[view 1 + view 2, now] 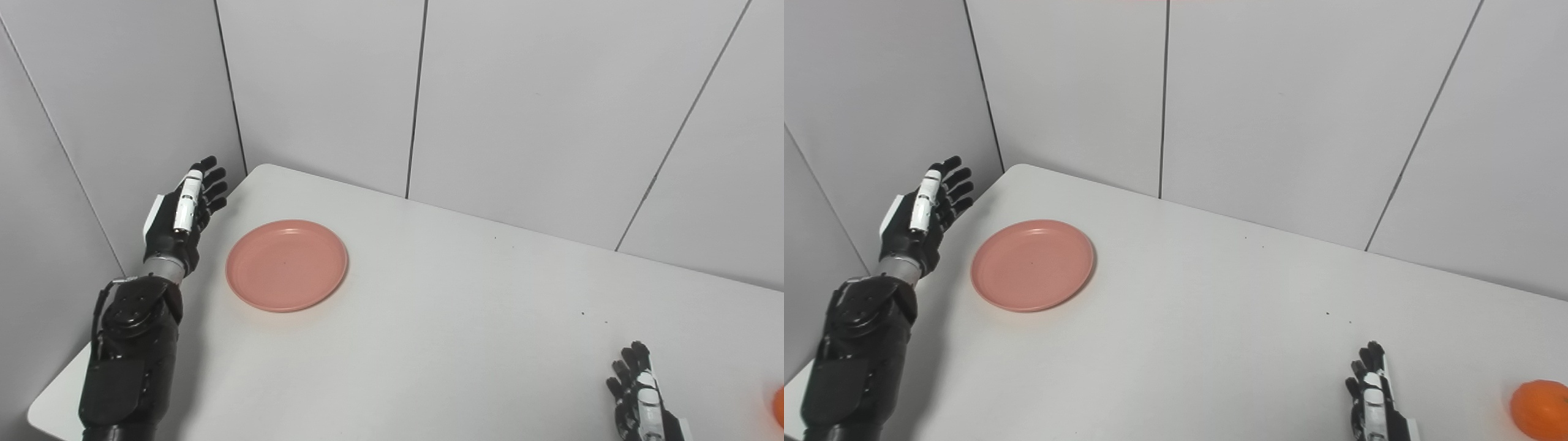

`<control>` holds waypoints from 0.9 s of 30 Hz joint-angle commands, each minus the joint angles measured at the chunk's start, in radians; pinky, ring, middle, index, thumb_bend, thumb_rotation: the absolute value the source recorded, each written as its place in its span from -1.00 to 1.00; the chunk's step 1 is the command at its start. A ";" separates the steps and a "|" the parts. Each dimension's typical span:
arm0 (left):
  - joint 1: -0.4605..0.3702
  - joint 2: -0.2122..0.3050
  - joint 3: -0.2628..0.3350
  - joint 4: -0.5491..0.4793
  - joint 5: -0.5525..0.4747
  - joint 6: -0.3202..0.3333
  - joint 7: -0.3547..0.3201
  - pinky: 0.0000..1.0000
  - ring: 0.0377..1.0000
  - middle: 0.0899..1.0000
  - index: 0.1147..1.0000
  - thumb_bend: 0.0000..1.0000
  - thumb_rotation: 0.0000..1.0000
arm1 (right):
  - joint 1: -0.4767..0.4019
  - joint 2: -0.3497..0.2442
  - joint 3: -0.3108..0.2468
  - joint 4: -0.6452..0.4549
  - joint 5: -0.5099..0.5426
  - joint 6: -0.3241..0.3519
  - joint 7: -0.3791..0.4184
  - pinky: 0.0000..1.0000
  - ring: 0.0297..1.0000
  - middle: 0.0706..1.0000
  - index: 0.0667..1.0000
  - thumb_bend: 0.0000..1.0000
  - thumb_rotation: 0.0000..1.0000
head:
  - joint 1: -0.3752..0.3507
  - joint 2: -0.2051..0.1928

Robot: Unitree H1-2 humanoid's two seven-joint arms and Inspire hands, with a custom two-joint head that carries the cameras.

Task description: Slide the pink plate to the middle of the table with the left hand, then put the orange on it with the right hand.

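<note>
At the left of the frame, the left hand (184,211) stood raised beside the table's (465,318) far left edge, its fingers (211,177) held straight and a little apart, holding nothing. It was near the pink plate (286,264) but not touching it. The plate lay flat in the left-centre of the frame, well short of the table's middle, so the slide was judged not yet begun.

Low at the right, the right hand (1371,392) rested by the bottom edge, only partly in view; its fingers (1366,367) looked extended and empty, though how far apart they were could not be told. The orange (1539,408) sat in the lower right corner of the frame, near that hand and apart from it.

The risk lay in the push: the plate's rim was low, so the fingers might ride over it, or press one edge and tip it. An off-centre push could spin it. The orange, being round, might roll if nudged.

No brand, label or writing could be read anywhere.
</note>
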 commanded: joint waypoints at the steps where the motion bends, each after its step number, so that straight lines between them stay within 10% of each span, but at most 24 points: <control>1: -0.019 0.033 -0.008 0.001 0.002 -0.039 -0.011 0.82 0.82 0.80 0.75 -0.39 1.00 | -0.011 -0.003 -0.006 -0.041 0.005 0.009 0.004 1.00 1.00 1.00 1.00 -0.67 1.00 | 0.001 0.002; 27: -0.032 0.032 -0.016 0.172 -0.026 -0.134 -0.024 0.82 0.81 0.78 0.72 -0.41 1.00 | -0.012 -0.005 -0.007 -0.043 0.003 0.011 0.005 1.00 1.00 1.00 1.00 -0.72 1.00 | 0.003 -0.001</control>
